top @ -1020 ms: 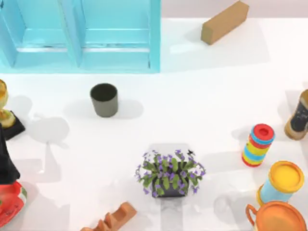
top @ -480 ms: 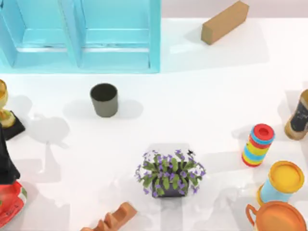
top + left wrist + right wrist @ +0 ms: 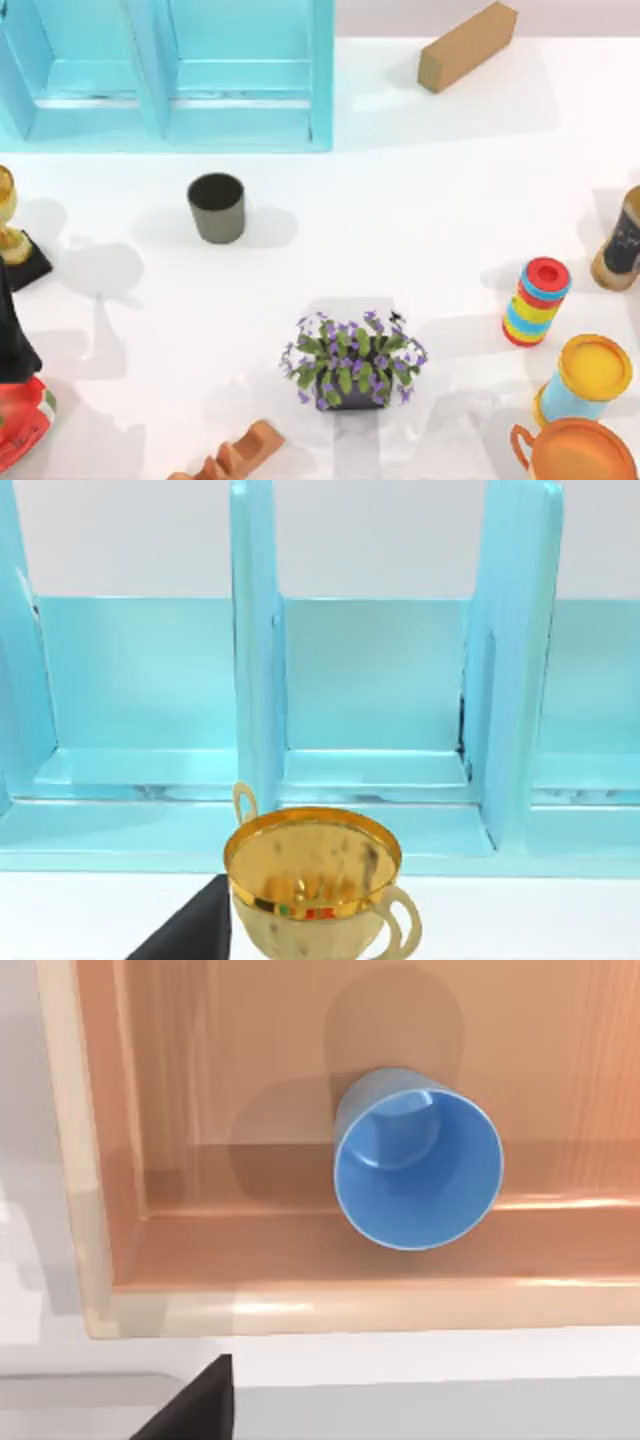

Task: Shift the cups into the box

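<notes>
Standing grey cup [image 3: 216, 207], near box [image 3: 240, 100]

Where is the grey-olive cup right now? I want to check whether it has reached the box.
In the top view the grey-olive cup stands upright on the table left of centre, just in front of the cyan box and outside it, with the golden trophy to its left.

Matte black wedge of claw [image 3: 190, 930], plain, unmarked, sharp-edged

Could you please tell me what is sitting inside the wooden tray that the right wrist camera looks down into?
A bright blue cup stands upright on the floor of the wooden tray, open end up and with nothing in it. The floor beneath the cup is covered by it.
</notes>
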Available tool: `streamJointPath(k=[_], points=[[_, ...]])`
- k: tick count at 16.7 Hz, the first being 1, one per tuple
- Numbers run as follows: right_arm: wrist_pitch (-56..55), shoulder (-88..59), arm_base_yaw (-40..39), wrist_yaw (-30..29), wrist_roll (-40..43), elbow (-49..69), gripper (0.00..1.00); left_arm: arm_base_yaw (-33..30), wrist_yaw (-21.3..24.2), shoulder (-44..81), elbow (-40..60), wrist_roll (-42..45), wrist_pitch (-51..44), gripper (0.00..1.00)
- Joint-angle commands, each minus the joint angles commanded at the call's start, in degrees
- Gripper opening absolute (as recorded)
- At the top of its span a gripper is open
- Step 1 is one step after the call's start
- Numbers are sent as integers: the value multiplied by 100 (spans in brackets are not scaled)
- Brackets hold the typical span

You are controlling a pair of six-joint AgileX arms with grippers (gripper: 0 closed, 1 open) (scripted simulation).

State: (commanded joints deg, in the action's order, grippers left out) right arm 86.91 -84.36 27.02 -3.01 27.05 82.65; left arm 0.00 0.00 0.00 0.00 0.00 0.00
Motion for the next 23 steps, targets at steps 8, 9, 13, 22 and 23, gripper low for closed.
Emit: streamJointPath(k=[8, 9, 13, 22, 23], points=[[-8, -2021, -2534, -560, -2257, 2358, 100, 0, 0, 0, 0, 0, 0, 100], [-15, -2401, -3012, -668, -2669, 2795, 100, 0, 0, 0, 0, 0, 0, 100], [-88, -4002, -4796, -1108, -4327, 4580, 100, 0, 0, 0, 0, 0, 0, 100], [-510, -6809, -7438, -1856, -7141, 7814, 100, 0, 0, 0, 0, 0, 0, 100], [-553, -6977, -7576, -1903, -7306, 8017, 100, 0, 0, 0, 0, 0, 0, 100]])
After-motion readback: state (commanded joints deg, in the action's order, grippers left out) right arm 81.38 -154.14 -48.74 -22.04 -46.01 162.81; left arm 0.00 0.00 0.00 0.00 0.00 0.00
